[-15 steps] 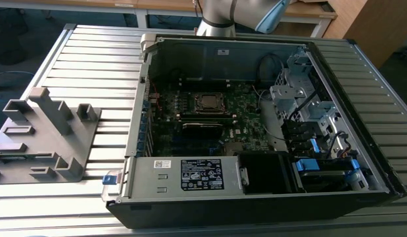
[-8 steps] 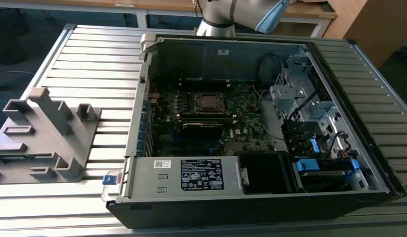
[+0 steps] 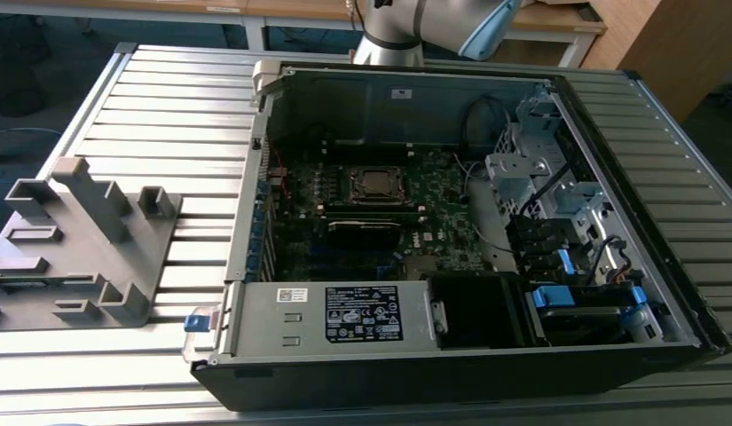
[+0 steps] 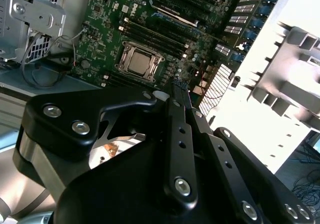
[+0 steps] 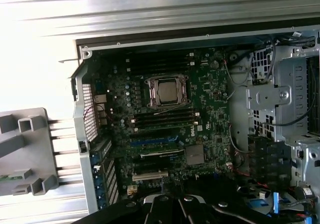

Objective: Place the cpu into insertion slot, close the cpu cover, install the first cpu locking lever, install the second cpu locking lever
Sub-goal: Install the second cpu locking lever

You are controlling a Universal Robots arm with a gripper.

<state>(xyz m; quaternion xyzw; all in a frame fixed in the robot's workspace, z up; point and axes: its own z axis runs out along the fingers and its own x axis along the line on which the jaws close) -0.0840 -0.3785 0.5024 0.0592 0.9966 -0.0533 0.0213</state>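
A ribbed metal table (image 3: 164, 106) carries an open computer case (image 3: 460, 373) lying on its side, with a grey fixture block (image 3: 88, 240) at 9 o'clock of the case in the exterior view. The cpu (image 3: 375, 185) sits in its socket on the motherboard (image 3: 443, 209), at about 12 o'clock from the power supply (image 3: 330, 315). Its dull metal top faces up in both wrist views (image 4: 140, 61) (image 5: 167, 91). The cpu cover (image 5: 167, 77) appears to lie flat around it. The position of the locking levers cannot be determined. The gripper (image 4: 181, 91) hangs above the board, well apart from the socket, fingers (image 4: 176, 129) drawn together and grasping nothing. The cpu is judged light, rigid and smooth-topped, with a fragile underside. It should be gripped by two opposite edges only. The cover is judged to be thin, stiff sheet metal, best pressed at the edge opposite its hinge.
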